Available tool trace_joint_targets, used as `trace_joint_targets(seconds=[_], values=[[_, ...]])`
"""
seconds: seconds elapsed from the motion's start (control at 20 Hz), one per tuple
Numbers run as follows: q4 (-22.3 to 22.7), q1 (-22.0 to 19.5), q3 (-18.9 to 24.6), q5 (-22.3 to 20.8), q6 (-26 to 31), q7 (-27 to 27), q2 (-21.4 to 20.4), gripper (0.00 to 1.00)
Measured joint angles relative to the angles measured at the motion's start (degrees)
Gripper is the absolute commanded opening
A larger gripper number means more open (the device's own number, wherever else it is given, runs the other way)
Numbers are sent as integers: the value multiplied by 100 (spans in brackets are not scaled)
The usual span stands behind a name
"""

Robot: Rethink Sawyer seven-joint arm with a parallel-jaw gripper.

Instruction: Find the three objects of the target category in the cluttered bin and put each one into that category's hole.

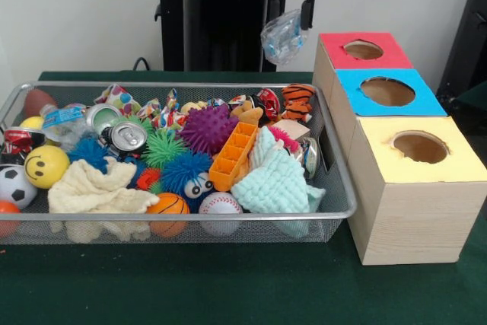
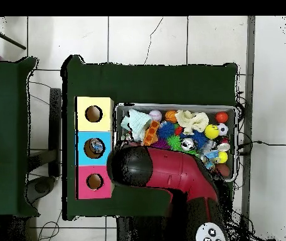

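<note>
Green worktop (image 1: 228, 287); silver mesh bin (image 1: 190, 218); boxes topped red (image 1: 361, 51), blue (image 1: 388, 93), yellow (image 1: 418, 150); purple spiky ball (image 1: 207, 129); orange-and-black striped tiger (image 1: 297, 101); yellow smiley ball (image 1: 46, 166)

No words, brand names or numbers can be read anywhere; the only sign is a black smiling face printed on the yellow ball (image 1: 46, 166) lying at the bin's (image 1: 183, 217) left end.
</note>
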Motion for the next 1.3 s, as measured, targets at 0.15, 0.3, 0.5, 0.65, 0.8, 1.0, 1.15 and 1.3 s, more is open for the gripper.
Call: trace_joint_targets(seconds=[0.15, 0.3, 0.5, 0.65, 0.8, 1.0, 1.15, 1.3], values=[[79, 147, -86, 115, -12, 0, 7, 0], [196, 268, -158, 231, -76, 0, 34, 0], [271, 358, -217, 352, -178, 0, 100, 0], [296, 467, -275, 499, -323, 0, 193, 0], [298, 584, -338, 617, -450, 0, 274, 0], [303, 766, -409, 813, -628, 0, 384, 0], [304, 841, -435, 906, -673, 0, 432, 0], [304, 951, -485, 1036, -704, 2, 488, 0]])
